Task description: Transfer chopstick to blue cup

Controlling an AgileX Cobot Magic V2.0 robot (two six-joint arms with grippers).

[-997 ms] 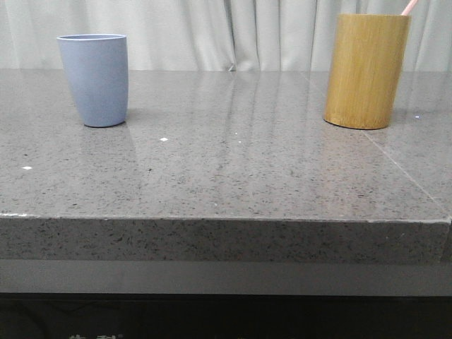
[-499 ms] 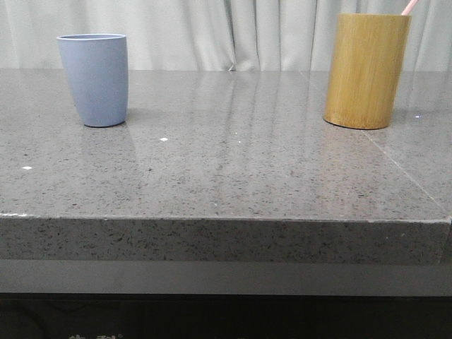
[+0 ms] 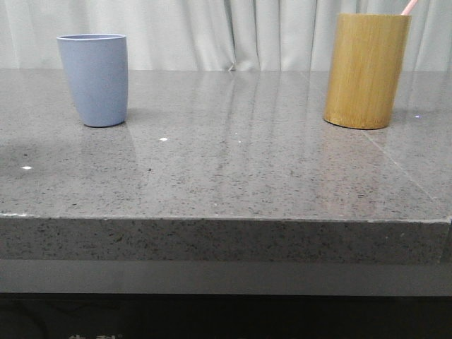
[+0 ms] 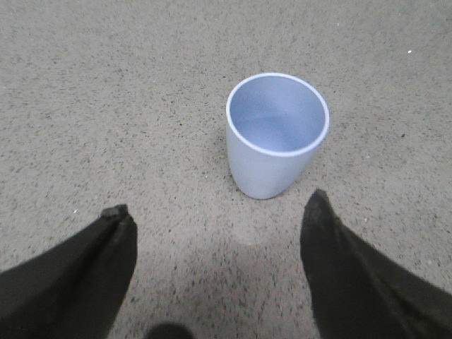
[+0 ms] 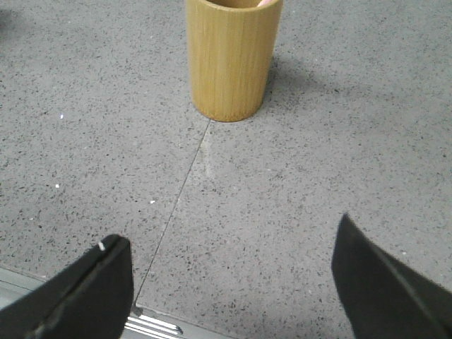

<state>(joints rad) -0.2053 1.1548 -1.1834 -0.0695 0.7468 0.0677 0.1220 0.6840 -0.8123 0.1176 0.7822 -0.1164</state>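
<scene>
The blue cup (image 3: 93, 79) stands upright and empty at the table's far left; in the left wrist view the blue cup (image 4: 275, 134) sits just beyond my left gripper (image 4: 217, 210), which is open with nothing between its fingers. A pink tip of the chopstick (image 3: 409, 6) pokes out of the bamboo cylinder (image 3: 366, 70) at the far right; the rest is hidden inside. In the right wrist view the bamboo cylinder (image 5: 232, 56) stands well beyond my right gripper (image 5: 229, 240), also open and holding nothing, low near the table's front edge.
The grey speckled stone table (image 3: 233, 162) has a thin seam (image 5: 176, 198) running from the bamboo cylinder toward the front edge. A pale curtain (image 3: 226, 32) hangs behind. A metal rail (image 5: 152, 326) lies at the table edge by the right gripper.
A faint shadow has appeared on the table's left side in the front view. Both cups and the chopstick stand as before.
</scene>
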